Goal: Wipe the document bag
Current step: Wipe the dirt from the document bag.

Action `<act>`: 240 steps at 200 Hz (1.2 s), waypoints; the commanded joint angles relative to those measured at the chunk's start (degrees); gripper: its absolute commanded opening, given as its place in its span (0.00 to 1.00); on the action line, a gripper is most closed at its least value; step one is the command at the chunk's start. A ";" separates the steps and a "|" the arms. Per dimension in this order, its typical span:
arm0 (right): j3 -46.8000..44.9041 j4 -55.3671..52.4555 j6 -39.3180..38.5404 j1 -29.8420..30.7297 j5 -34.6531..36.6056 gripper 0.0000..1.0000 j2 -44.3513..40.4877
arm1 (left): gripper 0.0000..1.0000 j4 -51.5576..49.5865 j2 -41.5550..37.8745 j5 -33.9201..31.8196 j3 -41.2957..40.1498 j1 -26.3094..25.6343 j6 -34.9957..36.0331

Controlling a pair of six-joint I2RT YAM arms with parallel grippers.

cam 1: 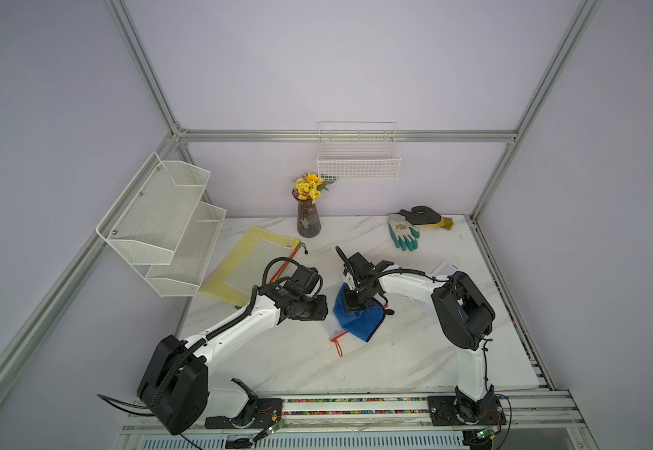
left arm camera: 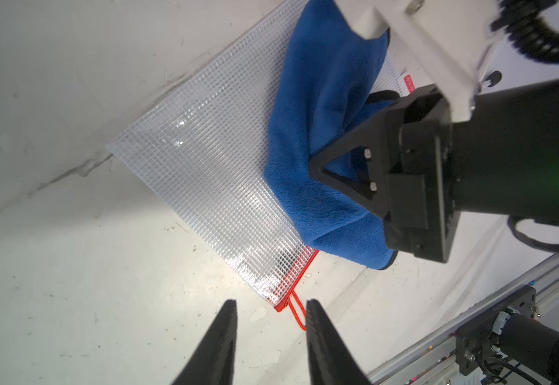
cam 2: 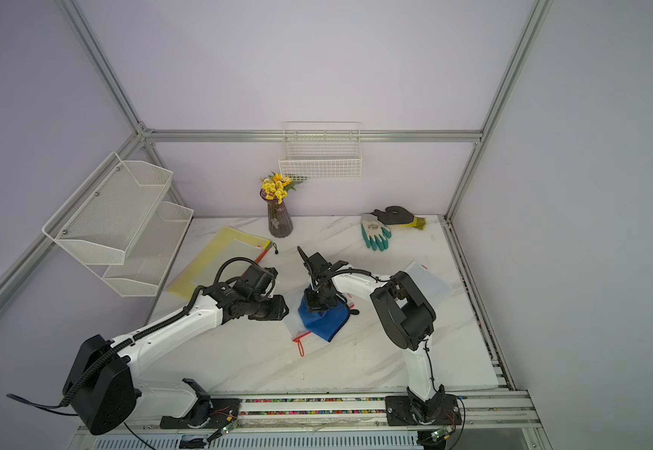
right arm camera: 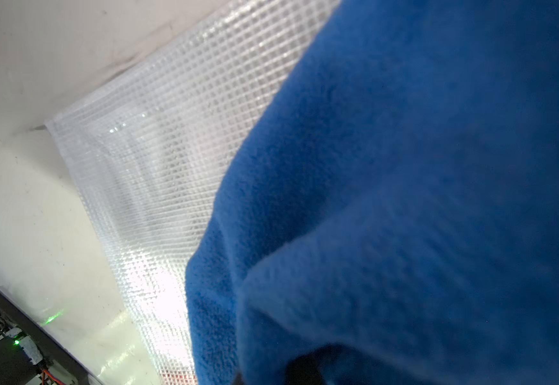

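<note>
The enclosure has pale lilac walls on an aluminium frame, over one white marble table (cam 1: 414, 350).

**Count**
- Two arms are mounted on the front rail.
- One two-tier mesh shelf (cam 1: 161, 222) hangs on the left wall.
- One wire basket (cam 1: 358, 163) hangs on the back wall.
- Three document bags lie on the table:
  - The yellow document bag (cam 1: 247, 257) is at the rear left.
  - A second clear bag (cam 2: 434, 286) is partly hidden under the right arm.
  - The clear document bag (left arm camera: 211, 180) lies flat at mid-table, at an angle to the table edges.
- One blue cloth (left arm camera: 308, 100) lies on the clear document bag.
- One vase (cam 1: 308, 218) of yellow flowers stands at the rear.
- Two gloves lie at the rear right: one teal glove (cam 1: 404, 232) and one black glove (cam 1: 424, 216).

**Edges and room**
- The blue cloth covers the right part of the clear document bag and overhangs its red zipper (left arm camera: 299, 276) edge. The rest of the mesh is bare.
- The right gripper (left arm camera: 321, 168) has its jaws clamped together on the blue cloth.
- The left gripper (left arm camera: 271, 303) is near the corner with the red pull cord (left arm camera: 296, 311). Its jaws stand apart with nothing between them.
- Bare table lies between the zipper edge and the front rail.
</note>
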 commanded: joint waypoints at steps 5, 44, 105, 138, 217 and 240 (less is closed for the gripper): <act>-2.08 -2.06 0.08 0.93 1.05 0.00 3.95 | 0.19 6.29 5.02 1.19 -1.64 0.22 -0.93; -1.38 -1.47 0.61 1.02 -0.67 0.00 3.41 | 0.09 14.11 14.71 3.34 -2.45 0.22 -1.74; 1.68 -5.33 0.62 -0.49 6.29 0.00 3.28 | 0.01 5.99 23.47 -2.29 -0.78 0.75 -1.28; 5.86 -10.95 0.05 -4.11 21.93 0.00 0.05 | 0.00 5.39 24.81 -1.94 -3.70 0.75 -1.42; 17.61 -0.39 2.27 -1.04 -13.67 0.00 10.11 | 0.00 7.39 24.31 -0.84 -6.23 0.57 -1.66; 17.00 3.70 6.11 -0.93 -18.37 0.00 13.98 | 0.00 7.39 23.91 -1.21 -6.71 0.57 -1.94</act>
